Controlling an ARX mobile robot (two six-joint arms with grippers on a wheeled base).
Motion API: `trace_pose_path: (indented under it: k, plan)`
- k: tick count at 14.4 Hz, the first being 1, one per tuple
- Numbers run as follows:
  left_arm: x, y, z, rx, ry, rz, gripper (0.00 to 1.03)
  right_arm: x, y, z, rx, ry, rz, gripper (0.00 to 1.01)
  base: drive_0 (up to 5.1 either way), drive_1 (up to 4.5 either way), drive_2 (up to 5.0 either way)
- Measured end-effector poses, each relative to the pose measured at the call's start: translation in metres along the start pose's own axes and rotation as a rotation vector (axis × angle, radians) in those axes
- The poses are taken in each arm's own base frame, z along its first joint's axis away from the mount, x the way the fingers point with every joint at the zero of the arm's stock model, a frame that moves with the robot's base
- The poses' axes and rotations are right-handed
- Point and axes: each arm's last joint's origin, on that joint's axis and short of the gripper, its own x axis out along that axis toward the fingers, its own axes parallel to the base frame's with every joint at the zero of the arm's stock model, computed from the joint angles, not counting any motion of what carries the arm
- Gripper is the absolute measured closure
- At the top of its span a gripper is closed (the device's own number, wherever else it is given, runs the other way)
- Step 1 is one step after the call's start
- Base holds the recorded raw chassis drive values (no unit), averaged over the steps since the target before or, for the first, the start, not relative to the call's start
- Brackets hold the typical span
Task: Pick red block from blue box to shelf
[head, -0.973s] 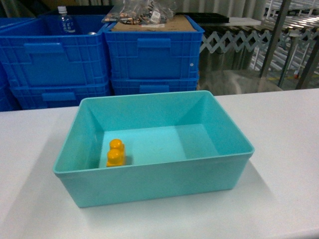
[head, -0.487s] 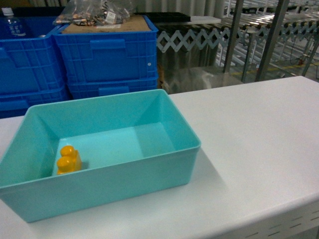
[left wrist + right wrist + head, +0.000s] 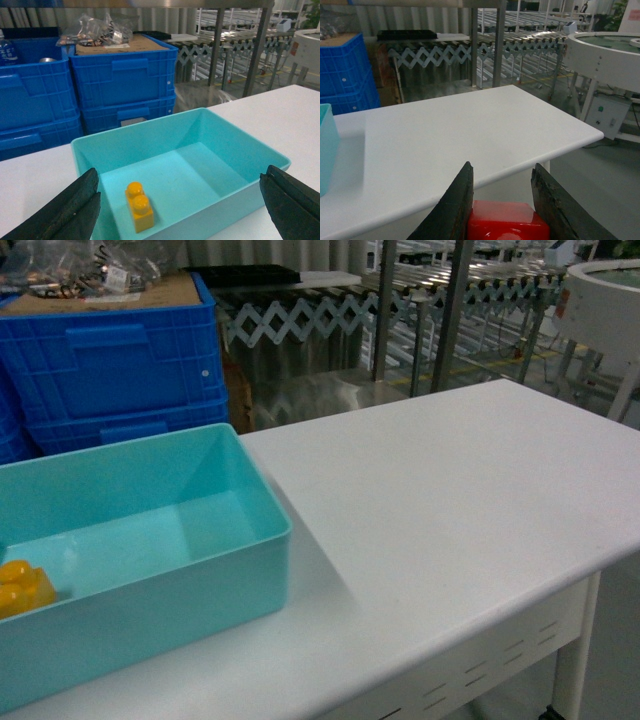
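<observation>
The red block (image 3: 507, 220) is glossy and sits clamped between the dark fingers of my right gripper (image 3: 502, 167), held in the air in front of the white table's edge. The blue box (image 3: 150, 620) stands on the table at the left; the left wrist view looks into it (image 3: 235, 135), and a sliver (image 3: 326, 145) shows in the right wrist view. My left gripper (image 3: 181, 172) hangs open over the box's near side, holding nothing. Shiny steel uprights of the shelf (image 3: 455, 300) rise behind the table. Neither gripper shows in the head view.
An orange-yellow two-stud brick (image 3: 139, 212) lies in the box's left end (image 3: 22, 588). Dark blue ribbed crates (image 3: 120, 360) are stacked behind the table (image 3: 450, 490). A lattice conveyor (image 3: 300, 315) and a white round machine (image 3: 605, 55) stand beyond. The table's right end drops to the floor.
The head view has swung to the right: the blue box has slid to the frame's left edge, and the table's right end and the round machine have come into sight.
</observation>
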Motion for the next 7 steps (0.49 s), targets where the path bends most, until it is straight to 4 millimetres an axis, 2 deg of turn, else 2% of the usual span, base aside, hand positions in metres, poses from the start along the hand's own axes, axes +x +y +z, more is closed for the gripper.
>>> trace_pose_path:
  k: [7]
  plan:
    - [0.0, 0.0, 0.0, 0.0, 0.0, 0.0, 0.05, 0.0, 0.0, 0.0, 0.0, 0.0, 0.0, 0.73, -1.6, -1.61, -1.6]
